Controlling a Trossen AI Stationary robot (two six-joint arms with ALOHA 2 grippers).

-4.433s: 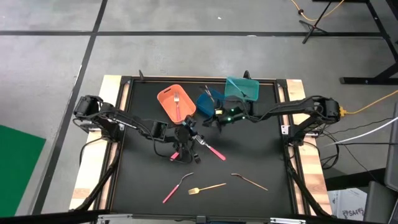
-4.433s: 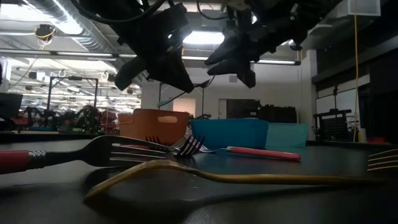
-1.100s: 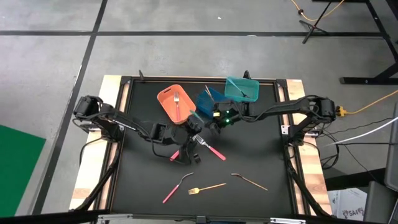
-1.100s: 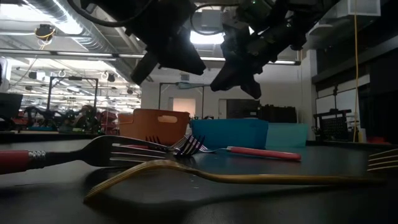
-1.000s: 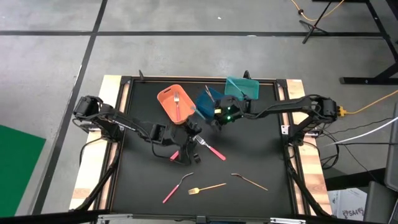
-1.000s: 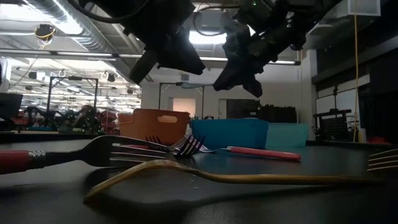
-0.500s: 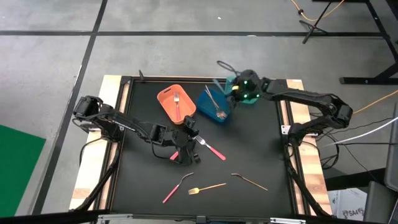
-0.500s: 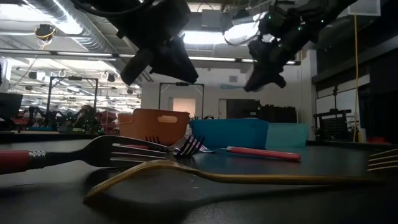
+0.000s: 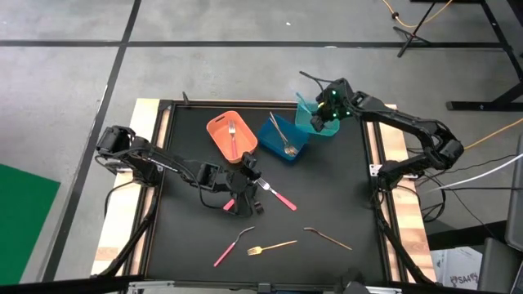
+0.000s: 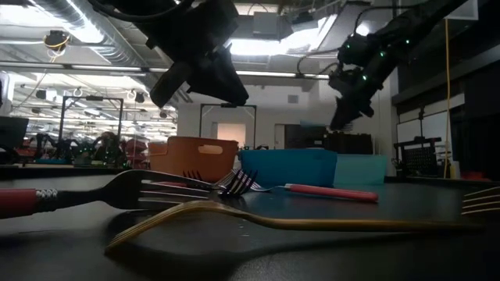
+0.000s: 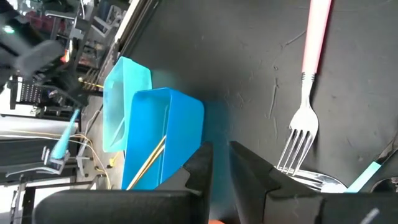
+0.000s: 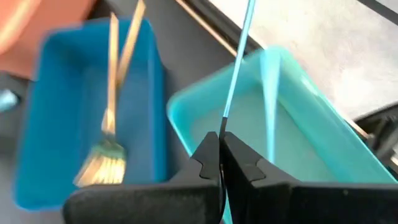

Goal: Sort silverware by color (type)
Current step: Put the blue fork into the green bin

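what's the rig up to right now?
Sorting cutlery by color. The right end effector holds a light-blue utensil over the teal bin, which already has a blue piece in it. Gold pieces sit in the blue bin, a fork in the orange bin. The left end effector hovers mid-table by the pink fork. Four more pieces lie loose near the front.

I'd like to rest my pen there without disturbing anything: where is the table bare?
The black mat lies bare right of the pink-handled fork, below the teal plastic bin. It's crowded around the left gripper and along the near edge, where the gold fork lies.
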